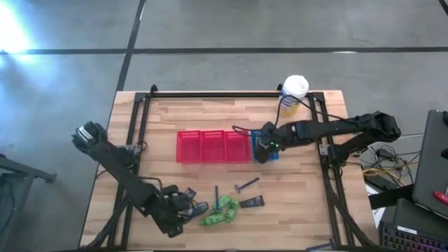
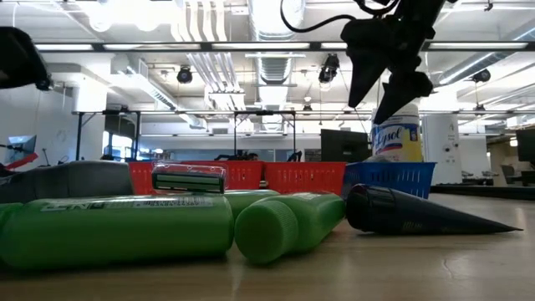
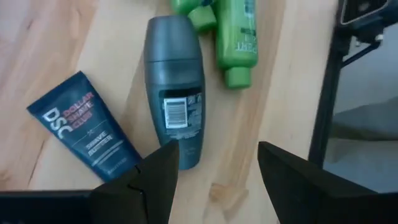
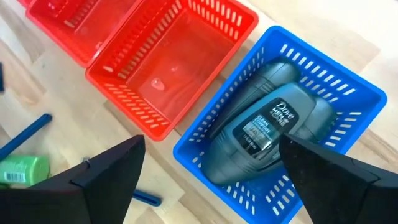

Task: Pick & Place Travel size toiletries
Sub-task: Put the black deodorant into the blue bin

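Note:
The toiletries lie loose on the near part of the table: green bottles [image 1: 219, 211], a dark tube [image 1: 251, 203] and two thin razors [image 1: 246, 185]. My left gripper [image 1: 180, 210] is open just left of them. In its wrist view its fingers [image 3: 217, 165] hover over the near end of a dark grey oval bottle [image 3: 174, 93] that lies flat between a blue DSC tube [image 3: 87, 127] and green bottles [image 3: 236, 37]. My right gripper [image 1: 264, 148] hangs open above the blue basket [image 4: 348, 93], which holds dark grey Dove bottles [image 4: 267, 127].
A row of red mesh baskets [image 1: 213, 145] stands mid-table, touching the blue basket [image 2: 389, 177]. The yellow canister with a white lid [image 1: 294, 94] is at the far edge behind it. Black frame rails [image 1: 329, 175] run along both table sides.

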